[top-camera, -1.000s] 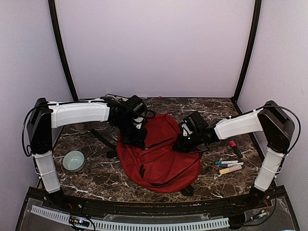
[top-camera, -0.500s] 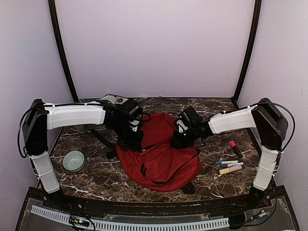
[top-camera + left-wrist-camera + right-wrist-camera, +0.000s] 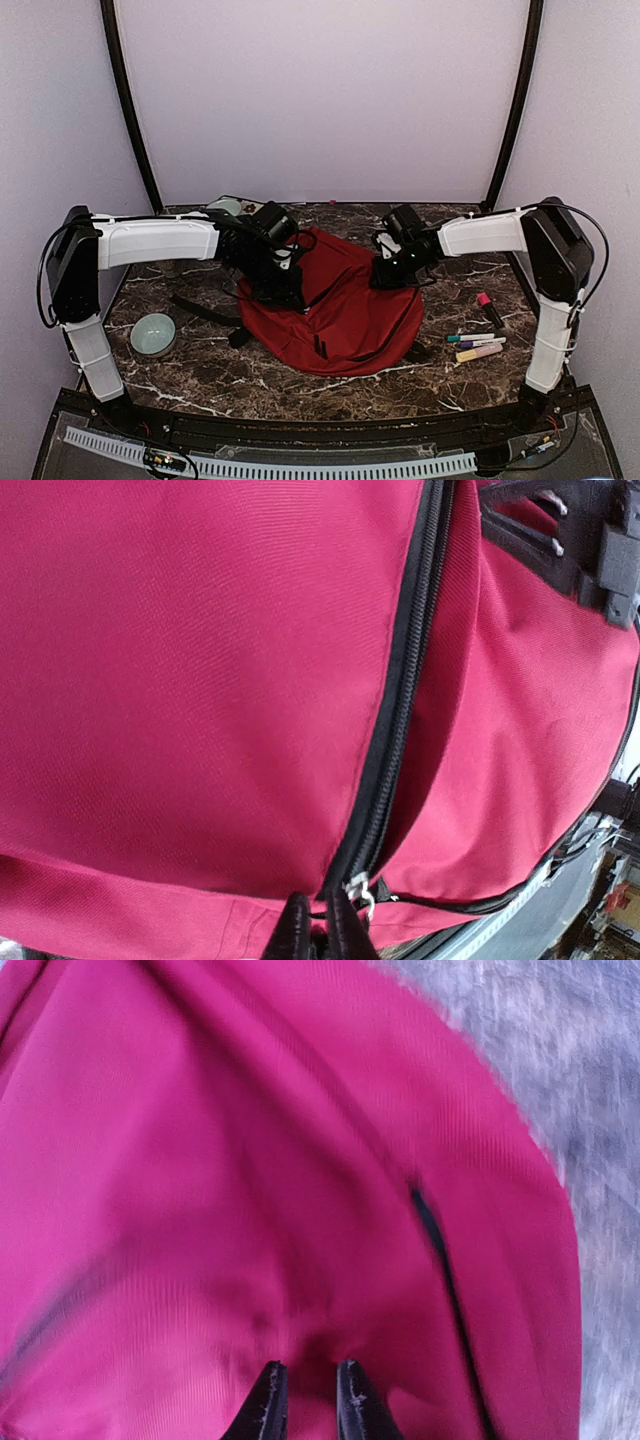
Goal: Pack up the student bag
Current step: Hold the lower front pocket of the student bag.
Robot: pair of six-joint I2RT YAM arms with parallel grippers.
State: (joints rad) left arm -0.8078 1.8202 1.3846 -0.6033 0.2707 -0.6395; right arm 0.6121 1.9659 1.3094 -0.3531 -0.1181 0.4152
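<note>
The student bag point(image 3: 345, 315) is a big red fabric backpack lying flat in the middle of the table, with a black strap point(image 3: 200, 310) trailing out to its left. My left gripper point(image 3: 282, 290) sits over the left-middle of the bag. In the left wrist view its fingers point(image 3: 320, 910) are pinched together right beside the silver zipper slider point(image 3: 358, 890) of the black zipper point(image 3: 400, 700). My right gripper point(image 3: 388, 275) is at the bag's far right corner. Its narrow-set fingers point(image 3: 305, 1370) are slightly open at the red fabric point(image 3: 250, 1210).
A teal bowl point(image 3: 152, 333) stands at the left. Several markers point(image 3: 475, 345) and a pink-capped marker point(image 3: 490, 310) lie right of the bag. A pale object point(image 3: 225, 207) sits at the back left behind my left arm.
The right gripper has moved toward the far side, pulling the bag's right corner with it. The bag's near edge has shifted slightly toward the far side. The left gripper has stayed at the zipper slider.
</note>
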